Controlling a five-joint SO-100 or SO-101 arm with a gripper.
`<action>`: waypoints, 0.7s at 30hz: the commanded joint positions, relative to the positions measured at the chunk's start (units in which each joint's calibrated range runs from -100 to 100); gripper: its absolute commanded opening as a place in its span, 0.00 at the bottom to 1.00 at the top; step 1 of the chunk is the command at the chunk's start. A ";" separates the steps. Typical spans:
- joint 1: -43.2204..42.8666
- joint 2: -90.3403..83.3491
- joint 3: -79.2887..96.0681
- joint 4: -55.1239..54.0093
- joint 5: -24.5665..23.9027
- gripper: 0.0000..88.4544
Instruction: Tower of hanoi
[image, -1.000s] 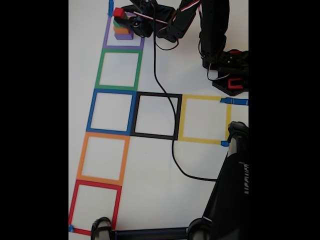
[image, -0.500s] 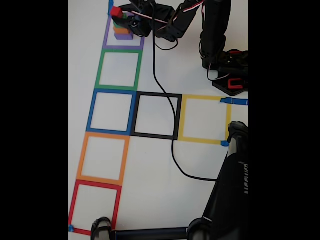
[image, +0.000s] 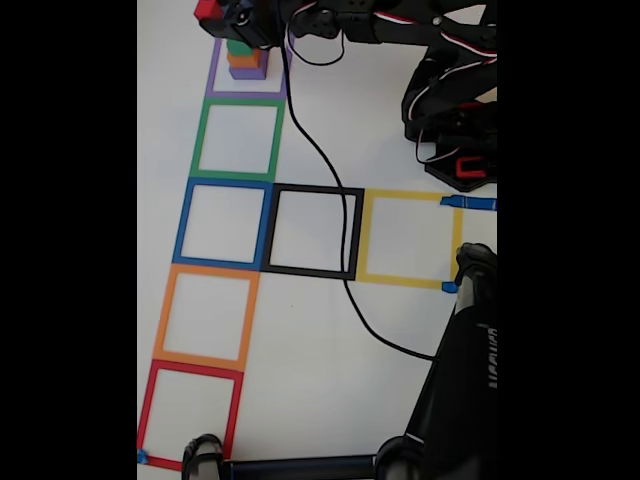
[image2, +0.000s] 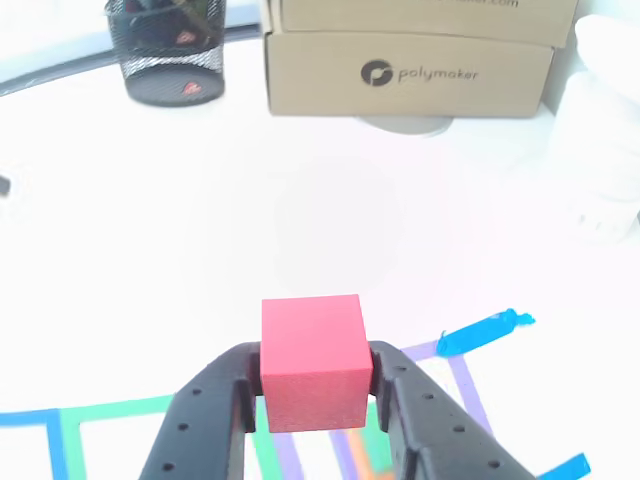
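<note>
Since a second ago the arm has stretched out flat along the top edge of the fixed view, and the red cube (image: 208, 9) has gone with it: off the stack, now up and to the left of it.

Claw (image2: 315, 392) is pinching the red cube (image2: 313, 362), one finger on each side face, cube level and clear of the tabletop (image2: 330, 220).

Stack (image: 245, 60) in the purple tape square (image: 246, 72): purple cube (image: 247, 71) at the bottom, orange cube (image: 243, 59) on it, green cube (image: 239, 47) on top. I can't tell whether the claw is clear of the green cube in the fixed view; they sit close.

Progress, my read: very early. One cube lifted, none placed. Green square (image: 238, 140), blue square (image: 224, 224), black square (image: 313, 231), yellow square (image: 410, 238), orange square (image: 205, 316) and red square (image: 190, 414), all further from the stack, hold no cubes.

Left to do: put red down in some square away from the stack, then move green, orange and purple in turn, smaller always on larger. Which square is the target I can't say from here.

Cable (image: 330, 190) runs from the stack area across the black square; worth watching on long moves.
</note>
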 joint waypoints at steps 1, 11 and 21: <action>-5.74 -1.86 -29.05 30.70 -1.51 0.06; -19.07 3.06 -70.32 61.80 -10.47 0.06; -20.70 -0.65 -60.50 62.52 -7.26 0.06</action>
